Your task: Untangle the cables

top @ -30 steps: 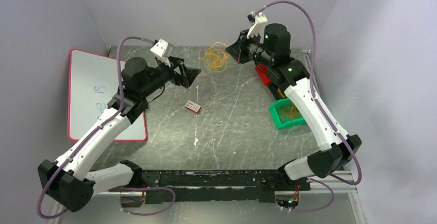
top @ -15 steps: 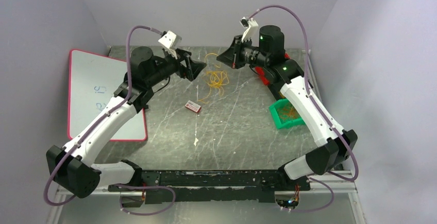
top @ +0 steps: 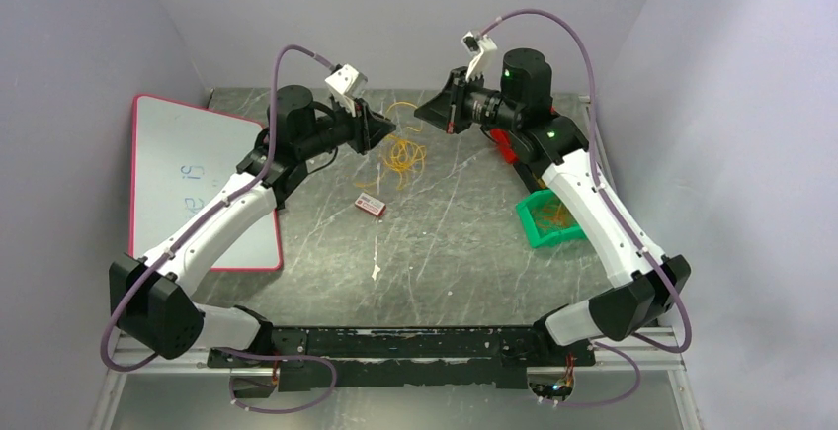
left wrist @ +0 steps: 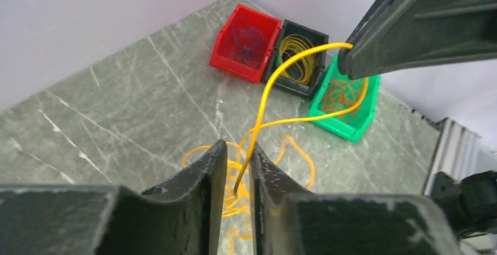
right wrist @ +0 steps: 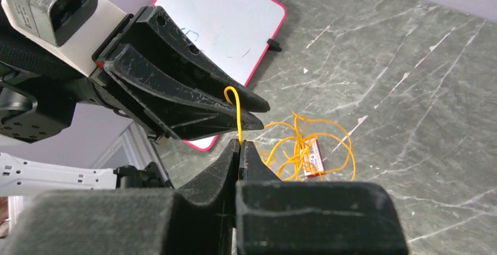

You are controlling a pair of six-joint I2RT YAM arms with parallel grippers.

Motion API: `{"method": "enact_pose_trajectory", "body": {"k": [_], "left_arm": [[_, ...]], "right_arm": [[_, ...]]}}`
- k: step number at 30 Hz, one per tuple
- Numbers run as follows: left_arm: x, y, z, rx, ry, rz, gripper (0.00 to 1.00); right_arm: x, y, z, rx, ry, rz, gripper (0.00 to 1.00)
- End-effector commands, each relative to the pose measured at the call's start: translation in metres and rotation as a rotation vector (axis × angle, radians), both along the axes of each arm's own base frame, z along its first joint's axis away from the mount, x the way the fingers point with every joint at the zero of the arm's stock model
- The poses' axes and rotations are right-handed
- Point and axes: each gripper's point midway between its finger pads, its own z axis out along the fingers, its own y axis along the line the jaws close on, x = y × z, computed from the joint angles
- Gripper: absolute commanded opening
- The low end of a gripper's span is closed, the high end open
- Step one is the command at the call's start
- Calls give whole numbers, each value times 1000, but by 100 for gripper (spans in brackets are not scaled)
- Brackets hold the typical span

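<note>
Wire, yellow: thin, limp, light.
My right gripper pinches it just short of its end; my left gripper stands narrow around it above the tangle.

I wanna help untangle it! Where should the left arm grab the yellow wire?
I'd grab the yellow wire on its free end, where it sticks out from the right fingers. Come from the left, one finger either side: there it hangs clear of the loops.
</note>
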Motion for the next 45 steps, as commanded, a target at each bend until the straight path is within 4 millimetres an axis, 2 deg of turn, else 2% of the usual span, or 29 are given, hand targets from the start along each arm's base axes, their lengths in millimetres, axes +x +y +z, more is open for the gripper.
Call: {"method": "enact_pose_trajectory", "body": {"k": [1, 2, 3, 6, 9, 11, 17, 18, 22, 25, 33, 35, 40, 45], "left_arm": [[-5, 2, 17, -14, -51, -9, 16], [-4, 3, 19, -14, -53, 2, 9], [-5, 5, 21, -12, -56, 9, 7], [-6, 7, 28, -1, -56, 17, 7], [-9, 8, 40, 4, -70, 10, 7], [-12, 7, 47, -1, -72, -3, 7], [-11, 4, 54, -6, -34, -16, 7], [-10, 3, 55, -5, -28, -15, 7], [-8, 3, 56, -4, -21, -8, 7], [-8, 1, 57, -7, -17, -15, 7], [-12, -2, 59, -17, -10, -43, 7], [-14, -2, 60, -16, -8, -51, 7], [-20, -4, 65, -19, -6, -76, 7], [-31, -6, 79, -32, -5, -123, 7]], "right_arm": [[-4, -7, 12, -2, -51, -31, 0], [-1, -10, 8, -16, -50, -51, 0], [2, -12, 4, -25, -49, -66, 0], [5, -14, 0, -20, -61, -92, 3], [9, -15, -7, 17, -72, -123, 24], [12, -14, -7, 58, -88, -140, 35], [14, -7, -9, 146, -158, -118, 52], [6, 1, -7, 154, -172, -95, 54], [-1, 6, -9, 155, -227, -119, 63], [2, 5, -12, 157, -246, -174, 66], [28, -13, -15, 143, -298, -406, 66], [33, -12, -19, 126, -305, -417, 66], [45, 1, -37, 83, -283, -396, 66], [64, -9, -51, 54, -293, -509, 66]]}}
